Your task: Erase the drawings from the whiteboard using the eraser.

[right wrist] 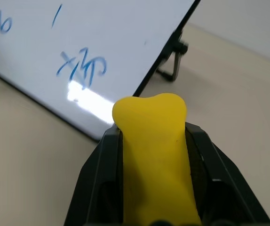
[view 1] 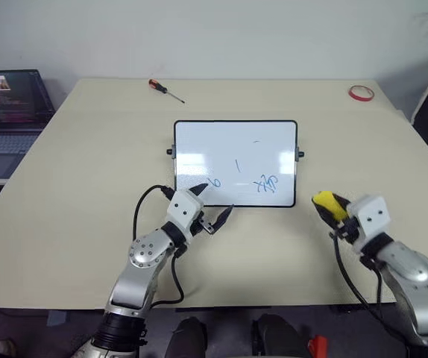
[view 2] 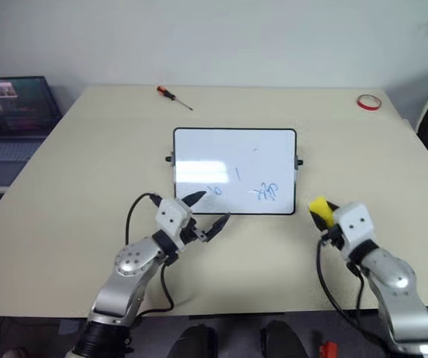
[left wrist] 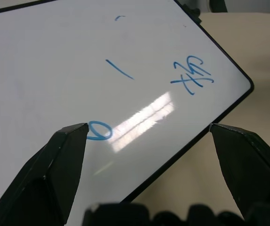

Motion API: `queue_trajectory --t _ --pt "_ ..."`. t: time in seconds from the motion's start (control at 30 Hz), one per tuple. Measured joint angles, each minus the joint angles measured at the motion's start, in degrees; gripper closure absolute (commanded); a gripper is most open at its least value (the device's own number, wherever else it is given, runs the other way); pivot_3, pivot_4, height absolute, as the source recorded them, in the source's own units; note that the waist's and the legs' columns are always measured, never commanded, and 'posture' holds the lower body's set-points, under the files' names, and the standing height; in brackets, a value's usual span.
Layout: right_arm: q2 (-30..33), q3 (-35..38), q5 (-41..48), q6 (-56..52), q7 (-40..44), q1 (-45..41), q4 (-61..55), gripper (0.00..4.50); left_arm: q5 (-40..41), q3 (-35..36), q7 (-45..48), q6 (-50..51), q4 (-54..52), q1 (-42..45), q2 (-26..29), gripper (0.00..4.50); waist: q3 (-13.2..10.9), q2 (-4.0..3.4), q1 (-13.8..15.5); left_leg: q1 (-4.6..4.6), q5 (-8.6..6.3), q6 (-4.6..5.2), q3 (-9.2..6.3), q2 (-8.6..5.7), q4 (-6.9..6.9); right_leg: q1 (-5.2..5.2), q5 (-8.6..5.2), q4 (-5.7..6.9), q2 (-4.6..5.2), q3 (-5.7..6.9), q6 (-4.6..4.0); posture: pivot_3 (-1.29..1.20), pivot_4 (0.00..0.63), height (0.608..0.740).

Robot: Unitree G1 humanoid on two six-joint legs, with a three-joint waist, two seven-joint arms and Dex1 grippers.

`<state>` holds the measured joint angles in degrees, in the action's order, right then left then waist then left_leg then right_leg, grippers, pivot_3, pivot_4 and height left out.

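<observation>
Yellow and oblong, the eraser (right wrist: 154, 155) is clamped between the two black fingers of the right gripper (view 1: 332, 211), which is held over the beige table (view 1: 65, 194) just off the right near corner of the whiteboard (view 1: 235, 142). The left gripper (view 1: 215, 207) is spread wide with nothing held, one fingertip over the board's near edge beside the small blue loop of the drawings (view 1: 265, 183). The whiteboard is propped at the table's middle, a screwdriver (view 1: 165, 89) and red tape ring (view 1: 361, 92) well beyond it, a laptop (view 1: 9, 112) off the table's left.
</observation>
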<state>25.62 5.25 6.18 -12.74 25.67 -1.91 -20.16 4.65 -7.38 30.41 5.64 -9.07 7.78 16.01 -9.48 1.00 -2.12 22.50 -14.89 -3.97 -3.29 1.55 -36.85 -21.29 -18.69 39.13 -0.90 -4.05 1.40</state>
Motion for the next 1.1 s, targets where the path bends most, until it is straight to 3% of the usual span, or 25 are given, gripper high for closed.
queue_trajectory --t 0.13,0.47,0.63,0.93,1.1 --pt "-3.84 -4.44 -3.53 4.49 -2.86 -8.87 9.4 3.2 0.0 -0.86 0.12 0.34 -0.12 0.05 -0.23 0.0 0.0 0.0 0.28 0.02 0.0 0.0 -0.03 0.02 0.01 -0.02 0.02 0.01 -0.03 -0.01 -0.05 0.0 0.15 0.74" --pt "-7.42 -7.91 -7.26 11.14 -4.81 -15.61 24.21 3.2 0.0 0.03 -0.05 1.93 -2.89 -1.89 1.24 0.0 0.0 0.0 0.54 0.22 -0.02 0.03 -0.09 0.12 -0.05 -0.11 0.02 0.0 0.16 0.03 -0.01 0.0 0.15 0.74" --pt "-8.09 -9.11 -7.95 12.75 -4.95 -16.64 27.03 3.2 -0.01 -0.11 -0.72 3.04 -4.63 -2.37 1.23 0.0 0.02 0.0 0.28 -0.06 -0.02 0.03 0.0 0.11 -0.09 0.04 0.02 0.18 0.15 -0.04 -0.01 0.0 0.15 0.74" --pt "-5.51 -15.62 -7.96 13.38 3.97 -12.05 24.77 3.2 -0.01 -0.08 -1.12 4.08 -5.96 -2.6 1.38 0.0 0.02 0.01 0.23 -0.26 -0.02 0.03 0.09 0.1 -0.12 0.11 0.01 0.39 0.1 -0.05 -0.01 0.0 0.15 0.74" --pt "-5.46 -15.06 -11.45 15.45 -0.65 -16.15 27.65 3.2 -0.02 -0.09 -1.3 4.17 -5.96 -2.53 1.37 0.0 0.02 0.01 0.23 -0.32 -0.01 0.03 0.14 0.08 -0.13 0.11 0.01 0.44 0.09 -0.05 -0.01 0.0 0.15 0.74"
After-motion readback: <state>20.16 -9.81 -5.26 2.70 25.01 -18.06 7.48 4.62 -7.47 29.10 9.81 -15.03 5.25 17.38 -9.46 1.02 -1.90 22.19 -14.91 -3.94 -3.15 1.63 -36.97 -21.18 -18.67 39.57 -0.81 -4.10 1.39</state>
